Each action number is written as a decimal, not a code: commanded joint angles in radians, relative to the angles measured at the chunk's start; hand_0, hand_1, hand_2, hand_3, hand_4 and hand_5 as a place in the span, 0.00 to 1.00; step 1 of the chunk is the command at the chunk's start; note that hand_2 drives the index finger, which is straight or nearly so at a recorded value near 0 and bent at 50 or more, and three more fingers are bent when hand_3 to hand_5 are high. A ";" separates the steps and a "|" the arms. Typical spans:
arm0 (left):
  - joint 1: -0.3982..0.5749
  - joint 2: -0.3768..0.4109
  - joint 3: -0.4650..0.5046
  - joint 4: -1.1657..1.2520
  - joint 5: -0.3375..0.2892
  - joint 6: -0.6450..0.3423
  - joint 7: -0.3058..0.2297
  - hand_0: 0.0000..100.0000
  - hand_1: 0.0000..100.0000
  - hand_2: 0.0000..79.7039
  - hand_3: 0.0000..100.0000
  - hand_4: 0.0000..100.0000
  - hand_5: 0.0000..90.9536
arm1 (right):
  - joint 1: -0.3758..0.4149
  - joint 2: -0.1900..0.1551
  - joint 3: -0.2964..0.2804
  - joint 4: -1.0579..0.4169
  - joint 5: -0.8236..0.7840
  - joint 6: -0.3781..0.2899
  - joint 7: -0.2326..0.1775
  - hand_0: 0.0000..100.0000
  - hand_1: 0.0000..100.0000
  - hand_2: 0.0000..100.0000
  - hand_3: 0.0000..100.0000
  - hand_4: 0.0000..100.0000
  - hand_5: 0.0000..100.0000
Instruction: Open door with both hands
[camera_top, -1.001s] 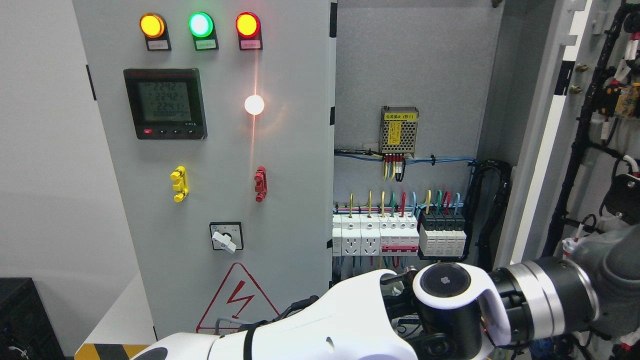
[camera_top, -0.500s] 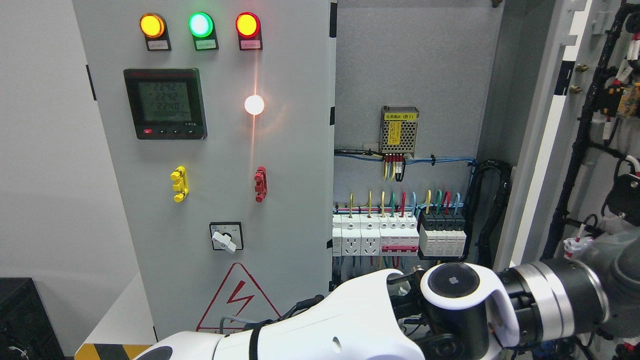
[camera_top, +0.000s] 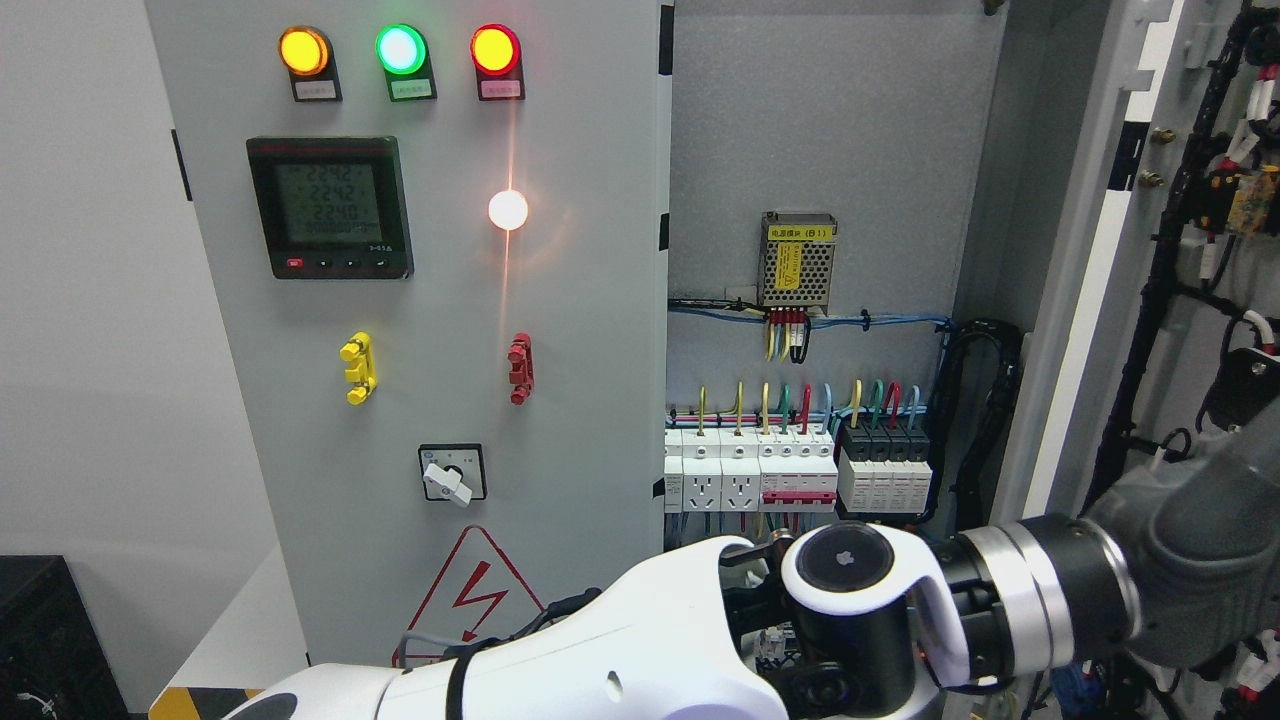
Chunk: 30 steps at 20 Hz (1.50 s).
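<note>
- The tall grey sheet-metal door (camera_top: 1150, 250) of the electrical cabinet is at the right of the view, already swung wide, and it shows its inner face with black cable bundles (camera_top: 1165, 260).
- We judge it stiff and rather heavy; it will turn only about its hinges. The painted steel looks smooth, so a flat palm may slip on it.
- The best place to take hold is, we think, the free vertical edge or a handle. No handle shows here, and we would keep away from the wiring.
- The second grey panel (camera_top: 560, 300), with three round lamps, a black digital meter (camera_top: 330, 207) and a rotary switch (camera_top: 452, 473), stands at the left, facing us.
- Between them the interior is open: white breakers (camera_top: 750, 470) and a perforated power supply (camera_top: 798, 262).
- The white left arm (camera_top: 600, 670) enters from the lower left and reaches across the bottom, its grey end at the right.
- Both hands are hidden or cut off; we cannot tell their state.
- The lower part of the cabinet is also covered.
</note>
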 joint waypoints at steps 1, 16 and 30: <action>0.050 0.196 0.006 -0.162 0.002 -0.005 0.004 0.00 0.00 0.00 0.00 0.00 0.00 | 0.000 0.000 0.000 0.000 0.000 0.000 0.001 0.00 0.00 0.00 0.00 0.00 0.00; 0.346 0.662 0.014 -0.397 0.000 -0.011 0.004 0.00 0.00 0.00 0.00 0.00 0.00 | 0.000 0.000 0.000 0.000 0.000 0.000 0.001 0.00 0.00 0.00 0.00 0.00 0.00; 1.080 0.841 0.170 -0.332 -0.260 -0.017 -0.001 0.00 0.00 0.00 0.00 0.00 0.00 | 0.000 0.000 0.000 0.000 0.000 0.000 0.001 0.00 0.00 0.00 0.00 0.00 0.00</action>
